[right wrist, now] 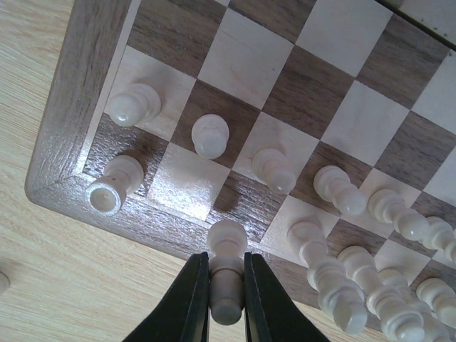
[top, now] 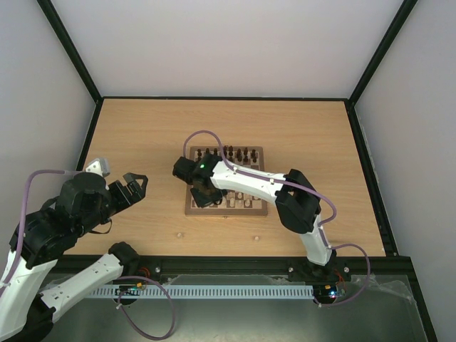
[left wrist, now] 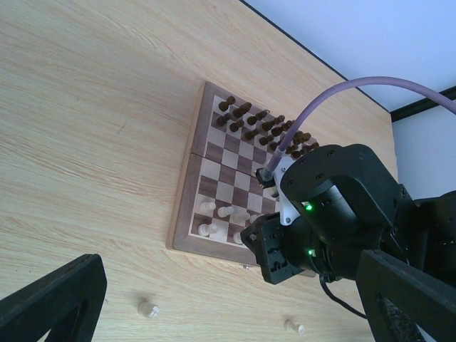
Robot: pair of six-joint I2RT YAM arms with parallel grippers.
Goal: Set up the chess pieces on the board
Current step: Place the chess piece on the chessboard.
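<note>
The board lies mid-table. Dark chess pieces fill its far rows and cream ones stand on its near rows. My right gripper is shut on a cream piece, which hangs over the board's near border close to the near-left corner. Just beyond it, two near-row squares beside the corner piece are bare. From above, that gripper covers the board's near-left part. My left gripper is held open and empty above the table, left of the board.
Two loose cream pieces lie on the tabletop in front of the board; the left wrist view shows them as well. The right arm stretches across the board's near right half. Black frame posts edge the table.
</note>
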